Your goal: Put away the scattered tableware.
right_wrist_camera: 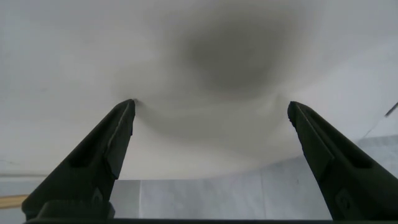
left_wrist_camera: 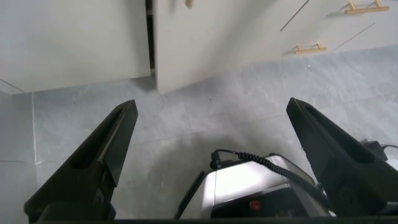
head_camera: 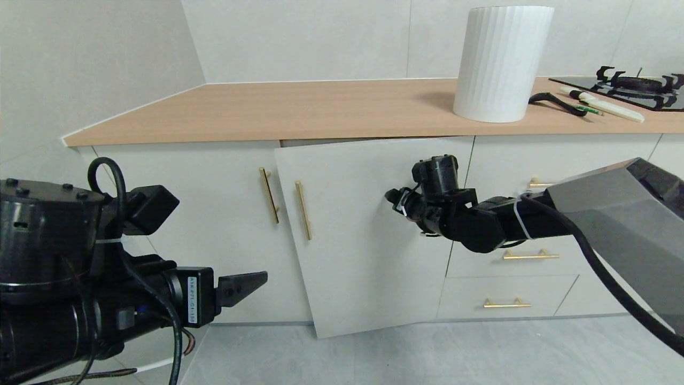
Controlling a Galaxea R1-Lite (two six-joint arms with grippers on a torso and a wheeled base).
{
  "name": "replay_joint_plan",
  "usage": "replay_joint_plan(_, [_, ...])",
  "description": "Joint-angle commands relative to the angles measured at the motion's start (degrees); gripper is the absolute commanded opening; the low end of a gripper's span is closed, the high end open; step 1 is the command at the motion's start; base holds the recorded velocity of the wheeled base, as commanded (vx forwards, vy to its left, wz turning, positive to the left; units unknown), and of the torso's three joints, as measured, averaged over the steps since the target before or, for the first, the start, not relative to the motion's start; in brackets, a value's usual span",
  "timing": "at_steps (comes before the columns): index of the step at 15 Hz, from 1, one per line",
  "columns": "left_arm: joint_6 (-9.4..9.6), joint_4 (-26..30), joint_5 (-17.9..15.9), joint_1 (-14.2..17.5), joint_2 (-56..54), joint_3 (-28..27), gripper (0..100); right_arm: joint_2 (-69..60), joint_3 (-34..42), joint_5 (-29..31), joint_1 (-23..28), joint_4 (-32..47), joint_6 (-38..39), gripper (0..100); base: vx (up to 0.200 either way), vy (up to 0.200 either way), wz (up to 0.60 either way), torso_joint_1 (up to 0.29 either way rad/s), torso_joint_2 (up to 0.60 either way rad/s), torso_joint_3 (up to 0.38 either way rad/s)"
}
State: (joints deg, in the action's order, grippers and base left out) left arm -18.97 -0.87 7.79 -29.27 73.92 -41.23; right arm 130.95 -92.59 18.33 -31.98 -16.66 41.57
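Left gripper [left_wrist_camera: 211, 106]: nearest to me, low on the robot's left and in front of the base cabinets. Its jaws stand wide apart with nothing between them; under them I see grey floor tile [left_wrist_camera: 186, 118].
Right gripper [right_wrist_camera: 211, 104]: farther out on the robot's right, level with the middle of the cabinet door. The jaws are spread wide and hold nothing, and both fingertips [right_wrist_camera: 127, 106] seem to touch the flat white door face.
Cabinet door [head_camera: 368, 251]: ajar, its handle edge swung out from the cabinet front, with a dark gap along its top under the counter. Its upright gold bar handle [head_camera: 303, 209] is well to the left of the right gripper.
Neighbouring door [head_camera: 214, 214]: shut, with its own gold handle [head_camera: 269, 195] just beside the ajar door's edge.
Drawers [head_camera: 507, 291]: right of the ajar door, shut, with horizontal gold pulls.
Countertop [head_camera: 294, 109]: wood-coloured, running along the tiled wall.
White ribbed container [head_camera: 502, 63]: upright on the countertop, towards the right.
Utensils [head_camera: 588, 104]: the tableware I am after lies loose on the countertop, between the ribbed container and the hob. I make out one black handle and one long cream piece; the rest is too small to tell.
Gas hob [head_camera: 638, 85]: at the far right, black pan supports.
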Motion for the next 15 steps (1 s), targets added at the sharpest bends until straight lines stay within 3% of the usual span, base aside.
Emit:
replay_joint_plan(1, [-0.02,0.0,0.0,0.0,0.2,0.0,100,2.8,-2.5,2.0,0.4,0.1,0.0,100,0.0,0.0,0.0,0.0,0.0,0.0])
replay_joint_plan(4, [-0.02,0.0,0.0,0.0,0.2,0.0,100,5.6,-6.2,6.3,1.0,0.3,-0.1,100,0.0,0.0,0.0,0.0,0.0,0.0])
replay_joint_plan(11, [-0.02,0.0,0.0,0.0,0.1,0.0,100,3.7,-4.0,5.7,1.0,0.4,0.1,100,0.0,0.0,0.0,0.0,0.0,0.0])
replay_joint_plan(13, [-0.02,0.0,0.0,0.0,0.2,0.0,100,-3.6,6.4,-3.0,-0.4,0.5,-0.1,100,0.0,0.0,0.0,0.0,0.0,0.0])
replay_joint_plan(15, [-0.02,0.0,0.0,0.0,0.1,0.0,100,-14.0,20.8,-19.6,-0.7,-1.1,-2.7,100,0.0,0.0,0.0,0.0,0.0,0.0])
